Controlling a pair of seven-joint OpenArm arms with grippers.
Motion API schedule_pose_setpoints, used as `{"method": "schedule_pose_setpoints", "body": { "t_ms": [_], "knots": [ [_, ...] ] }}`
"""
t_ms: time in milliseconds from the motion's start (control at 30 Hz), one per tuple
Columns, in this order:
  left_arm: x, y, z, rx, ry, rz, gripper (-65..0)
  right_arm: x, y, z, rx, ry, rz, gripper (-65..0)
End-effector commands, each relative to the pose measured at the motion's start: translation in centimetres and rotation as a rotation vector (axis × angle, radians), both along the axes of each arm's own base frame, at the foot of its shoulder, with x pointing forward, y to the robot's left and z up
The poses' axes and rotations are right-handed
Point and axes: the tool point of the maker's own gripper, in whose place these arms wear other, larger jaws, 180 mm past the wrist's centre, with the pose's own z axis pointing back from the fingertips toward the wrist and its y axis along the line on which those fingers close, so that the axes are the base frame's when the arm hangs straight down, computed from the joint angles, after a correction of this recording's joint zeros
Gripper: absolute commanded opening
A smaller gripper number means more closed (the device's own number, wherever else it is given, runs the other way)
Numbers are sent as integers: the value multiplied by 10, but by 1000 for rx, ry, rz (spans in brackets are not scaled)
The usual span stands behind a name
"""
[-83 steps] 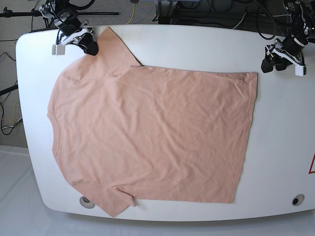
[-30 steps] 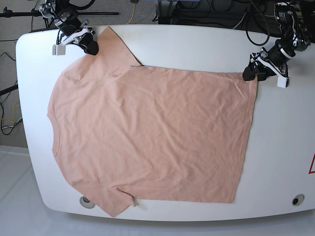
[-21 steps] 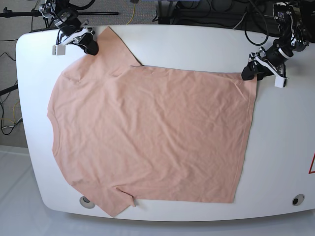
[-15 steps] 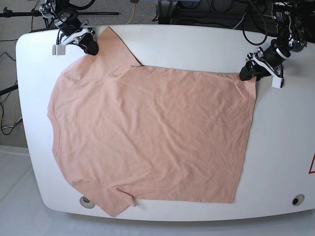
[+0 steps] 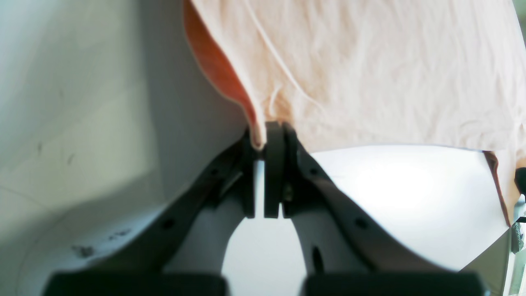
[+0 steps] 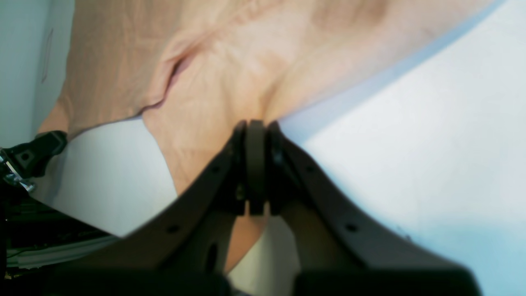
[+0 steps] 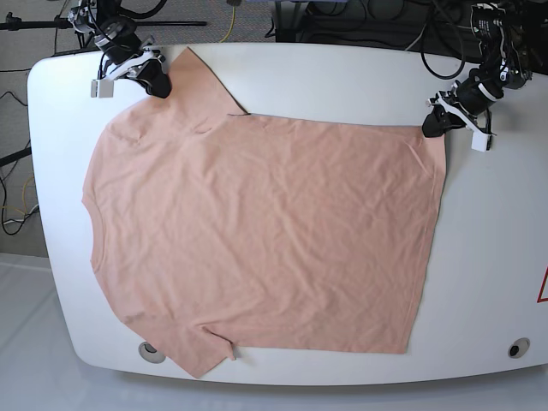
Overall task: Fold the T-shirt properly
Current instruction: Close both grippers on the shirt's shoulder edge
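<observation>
Both end effectors clamped on T-shirt [image 7: 257, 231]: left [image 5: 259, 137] hem corner, right [image 6: 255, 128] sleeve

pink t-shirt spread flat, two corners pinched

the salmon-pink t-shirt [image 7: 257, 235] lay flat and lightly wrinkled across the white table [image 7: 342, 77], neck toward the base view's left, hem toward its right. one sleeve pointed to the far edge, the other overhung the near edge. no print showed.
</observation>
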Motion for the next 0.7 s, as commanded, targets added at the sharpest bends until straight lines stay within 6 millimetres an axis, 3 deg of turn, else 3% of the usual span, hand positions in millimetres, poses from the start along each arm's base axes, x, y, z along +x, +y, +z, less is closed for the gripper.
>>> {"method": "schedule_pose_setpoints", "body": {
  "t_ms": [0,667],
  "knots": [
    [-4,10,-2,35,27,3,-650,0,-5,2,-19,0,-3,-650],
    [-8,0,-4,6,28,-21,-650,-8,-6,1,-26,19,9,-650]
  ]
}}
